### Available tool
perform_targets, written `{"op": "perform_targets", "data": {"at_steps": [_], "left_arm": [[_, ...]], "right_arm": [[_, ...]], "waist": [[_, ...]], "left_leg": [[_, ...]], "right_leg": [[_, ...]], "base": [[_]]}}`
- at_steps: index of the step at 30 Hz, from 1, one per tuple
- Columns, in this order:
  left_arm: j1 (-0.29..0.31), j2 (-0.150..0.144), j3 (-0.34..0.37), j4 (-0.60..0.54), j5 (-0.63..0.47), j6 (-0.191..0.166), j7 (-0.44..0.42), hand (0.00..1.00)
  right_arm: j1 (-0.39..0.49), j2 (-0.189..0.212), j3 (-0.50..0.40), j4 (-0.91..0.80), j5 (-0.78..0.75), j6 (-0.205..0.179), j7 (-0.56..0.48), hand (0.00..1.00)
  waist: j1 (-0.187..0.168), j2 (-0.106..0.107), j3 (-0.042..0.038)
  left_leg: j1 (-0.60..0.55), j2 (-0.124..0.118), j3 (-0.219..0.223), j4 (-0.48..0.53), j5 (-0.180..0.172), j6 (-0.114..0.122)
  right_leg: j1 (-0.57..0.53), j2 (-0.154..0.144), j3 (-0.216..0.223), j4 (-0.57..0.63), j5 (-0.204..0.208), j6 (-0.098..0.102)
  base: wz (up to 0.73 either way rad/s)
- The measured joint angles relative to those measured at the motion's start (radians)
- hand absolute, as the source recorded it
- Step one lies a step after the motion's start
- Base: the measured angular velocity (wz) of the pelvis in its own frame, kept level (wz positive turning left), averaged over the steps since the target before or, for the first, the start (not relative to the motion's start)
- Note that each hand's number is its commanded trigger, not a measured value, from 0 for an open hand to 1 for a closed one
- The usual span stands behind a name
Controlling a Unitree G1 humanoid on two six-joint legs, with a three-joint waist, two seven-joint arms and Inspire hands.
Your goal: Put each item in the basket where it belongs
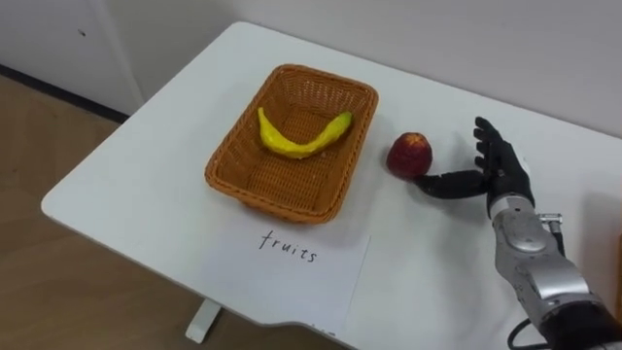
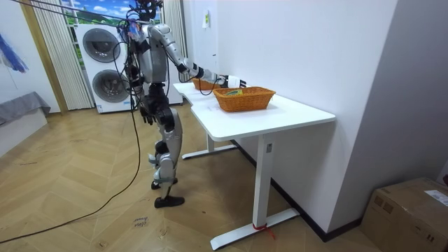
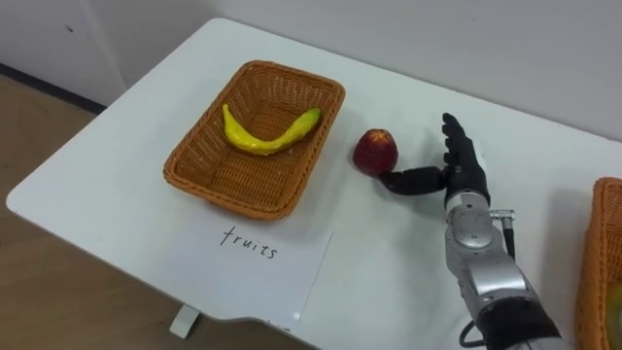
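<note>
Left eye view: what is in the rectangular woven basket (image 1: 275,201)?
- One curved yellow banana (image 1: 301,139). The round red apple (image 1: 410,155) lies outside it on the smooth white table (image 1: 146,194), just beside the right rim.
- And the right hand (image 1: 498,167)?
- Fingers straight and spread, thumb tip at the apple, bare tabletop around.

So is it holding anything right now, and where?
Nothing is held. The right hand is open beside the apple, fingers straight, thumb near its base but not closed round it.
</note>
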Motion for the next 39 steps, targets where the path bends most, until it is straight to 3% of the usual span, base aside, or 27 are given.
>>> {"op": "perform_targets", "data": {"at_steps": [8, 14, 19, 31, 39], "left_arm": [[-0.006, 0.001, -0.008, 0.006, 0.001, -0.002, 0.002, 0.00], [-0.018, -0.004, -0.010, 0.010, -0.002, 0.000, 0.012, 0.00], [-0.018, -0.004, -0.021, 0.013, -0.006, 0.007, 0.016, 0.00], [-0.024, -0.010, -0.029, 0.048, -0.009, 0.008, 0.000, 0.00], [-0.024, -0.010, -0.029, 0.048, -0.009, 0.009, -0.010, 0.00]], "right_arm": [[-0.001, 0.006, 0.009, -0.009, -0.077, -0.002, 0.016, 0.00], [-0.001, 0.011, 0.079, -0.053, -0.088, -0.004, 0.047, 0.00], [-0.001, 0.039, 0.080, -0.059, -0.132, -0.004, 0.071, 0.00], [-0.001, 0.048, 0.080, -0.059, -0.157, -0.004, 0.126, 0.00], [-0.001, 0.049, 0.080, -0.059, -0.190, -0.004, 0.136, 0.00]], "waist": [[0.016, 0.009, -0.0040], [0.042, 0.011, -0.0083], [0.051, 0.008, -0.0100], [0.050, -0.005, -0.0018], [0.049, -0.008, -0.0031]], "left_leg": [[0.004, 0.001, 0.008, -0.002, 0.000, 0.000], [0.009, 0.002, 0.012, -0.001, 0.001, 0.002], [0.012, 0.001, 0.012, -0.001, 0.002, 0.003], [0.024, 0.001, 0.013, -0.005, 0.002, 0.003], [0.025, 0.001, 0.013, -0.003, 0.002, 0.003]], "right_leg": [[0.000, 0.000, 0.000, 0.000, 0.000, 0.000], [0.001, -0.001, 0.002, 0.000, 0.000, 0.000], [0.007, -0.003, 0.003, 0.000, 0.000, 0.000], [0.019, -0.001, 0.013, 0.000, 0.000, 0.000], [0.018, -0.001, 0.014, -0.001, 0.000, 0.000]], "base": [[-0.02], [-0.01], [0.00], [0.00], [0.00]]}}
